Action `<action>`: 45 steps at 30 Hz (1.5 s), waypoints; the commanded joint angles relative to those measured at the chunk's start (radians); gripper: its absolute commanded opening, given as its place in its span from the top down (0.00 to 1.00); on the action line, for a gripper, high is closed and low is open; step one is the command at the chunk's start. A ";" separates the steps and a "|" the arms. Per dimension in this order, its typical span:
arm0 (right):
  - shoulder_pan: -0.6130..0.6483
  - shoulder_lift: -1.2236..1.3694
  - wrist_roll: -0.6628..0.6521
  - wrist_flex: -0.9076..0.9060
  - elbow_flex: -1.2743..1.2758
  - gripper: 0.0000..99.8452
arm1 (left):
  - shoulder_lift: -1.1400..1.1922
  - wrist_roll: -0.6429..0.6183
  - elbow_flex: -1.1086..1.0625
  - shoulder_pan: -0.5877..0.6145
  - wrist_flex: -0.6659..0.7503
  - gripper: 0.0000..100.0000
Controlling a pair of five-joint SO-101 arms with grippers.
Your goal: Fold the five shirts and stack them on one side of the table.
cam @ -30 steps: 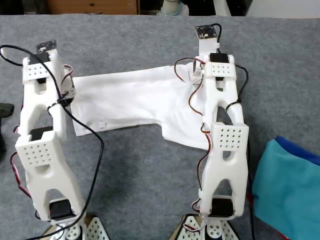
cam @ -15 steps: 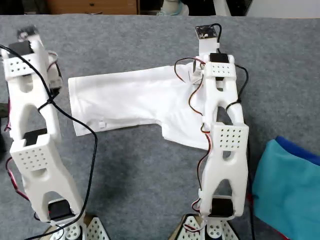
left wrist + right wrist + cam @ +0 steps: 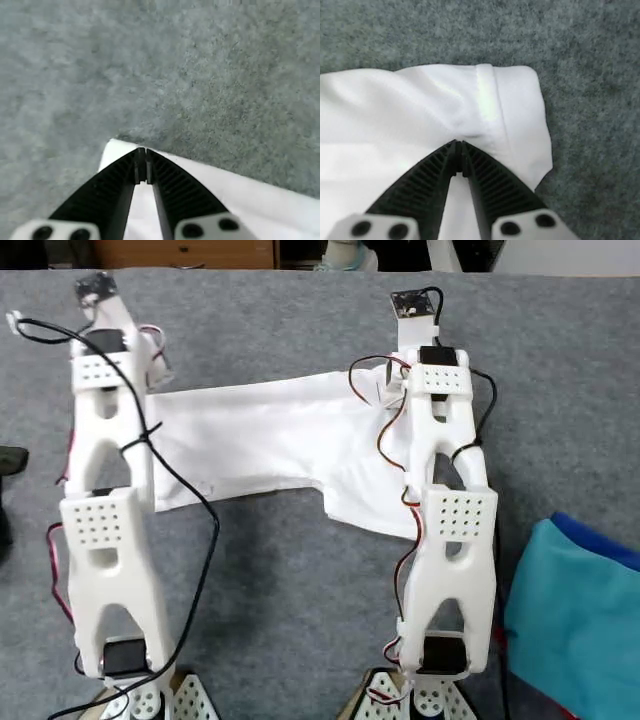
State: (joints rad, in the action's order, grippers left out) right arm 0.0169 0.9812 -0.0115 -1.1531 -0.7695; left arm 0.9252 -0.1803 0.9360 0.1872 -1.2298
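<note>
Swung the left gripper (image 3: 141, 161) back in from the table's left side to the far-left corner of the white shirt (image 3: 260, 435), tips pressed together there. Kept the right gripper (image 3: 456, 150) clamped on puckered white shirt cloth near a hemmed end. Left the white shirt spread across the grey table (image 3: 280, 590), teal shirt (image 3: 580, 600) at the right edge.

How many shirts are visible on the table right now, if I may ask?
2 for sure: a white shirt spread out in the middle, and a teal shirt at the right edge. A blue edge behind it may be a third.
</note>
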 commanded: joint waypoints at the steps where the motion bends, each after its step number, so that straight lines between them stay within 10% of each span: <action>1: -0.015 -0.004 0.000 0.003 -0.050 0.99 | 0.058 -0.031 0.097 -0.006 0.031 0.98; 17: -0.013 -0.004 -0.005 0.005 -0.050 0.99 | 0.219 -0.032 0.428 0.104 -0.123 0.98; 27: -0.013 -0.004 -0.005 0.005 -0.050 0.99 | 0.213 0.021 0.733 0.038 -0.523 0.98; 35: -0.013 -0.004 -0.006 0.005 -0.050 0.99 | 0.076 0.074 0.488 -0.038 -0.537 0.98; 45: -0.013 -0.004 -0.006 0.005 -0.051 0.99 | -0.349 0.052 -0.430 -0.147 -0.387 0.98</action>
State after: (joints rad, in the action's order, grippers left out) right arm 0.0169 0.9812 -0.0146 -1.1531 -0.7695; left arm 0.7304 -0.1235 0.7549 0.0430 -1.7146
